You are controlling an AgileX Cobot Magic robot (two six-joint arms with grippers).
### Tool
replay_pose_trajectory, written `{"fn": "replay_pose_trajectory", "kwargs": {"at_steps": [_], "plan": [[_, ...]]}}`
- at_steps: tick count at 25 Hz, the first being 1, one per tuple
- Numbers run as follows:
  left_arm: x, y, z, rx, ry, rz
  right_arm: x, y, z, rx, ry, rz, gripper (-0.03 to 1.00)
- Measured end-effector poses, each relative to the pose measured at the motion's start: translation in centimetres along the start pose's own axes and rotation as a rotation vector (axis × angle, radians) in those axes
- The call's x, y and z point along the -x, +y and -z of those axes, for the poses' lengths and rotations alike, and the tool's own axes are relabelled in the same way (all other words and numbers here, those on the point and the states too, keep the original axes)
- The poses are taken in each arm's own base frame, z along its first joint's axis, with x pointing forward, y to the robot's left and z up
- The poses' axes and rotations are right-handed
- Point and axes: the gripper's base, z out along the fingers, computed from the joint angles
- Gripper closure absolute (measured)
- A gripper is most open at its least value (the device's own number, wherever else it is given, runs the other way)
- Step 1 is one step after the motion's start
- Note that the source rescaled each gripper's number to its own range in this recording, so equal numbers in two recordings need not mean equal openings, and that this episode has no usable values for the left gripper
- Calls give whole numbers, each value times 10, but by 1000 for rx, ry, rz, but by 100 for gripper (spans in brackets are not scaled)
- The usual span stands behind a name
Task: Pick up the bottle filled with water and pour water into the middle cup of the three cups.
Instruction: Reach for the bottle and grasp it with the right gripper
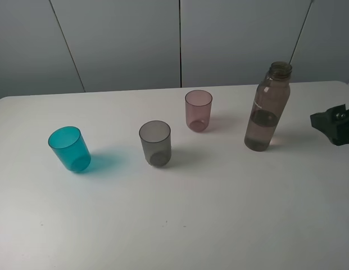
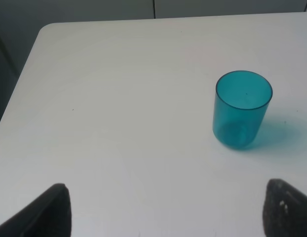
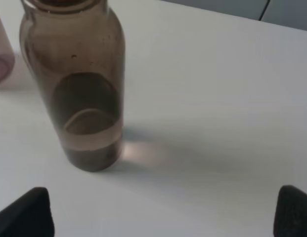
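Observation:
The brownish bottle stands upright on the white table at the right, capless and partly filled with water. It also shows close in the right wrist view. The smoky-grey middle cup stands between the teal cup and the pink cup. My right gripper is at the right edge, apart from the bottle; its fingertips stand wide apart, open and empty. My left gripper is open and empty, short of the teal cup; it is out of the exterior view.
The table's left edge and rounded corner lie near the left gripper. A grey panelled wall runs behind the table. The pink cup's edge shows beside the bottle in the right wrist view.

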Motion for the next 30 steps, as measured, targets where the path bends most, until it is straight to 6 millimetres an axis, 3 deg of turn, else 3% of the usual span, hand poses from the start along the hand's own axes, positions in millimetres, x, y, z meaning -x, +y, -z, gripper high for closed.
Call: {"fn": "replay_pose_trajectory", "kwargs": {"at_steps": [6, 14, 30], "plan": [[0, 0, 0, 0, 0, 0, -9, 17, -36, 43, 52, 14, 8], [0, 0, 0, 0, 0, 0, -23, 25, -78, 33, 111, -75, 8], [0, 0, 0, 0, 0, 0, -36, 38, -115, 119, -102, -138, 8]]}}
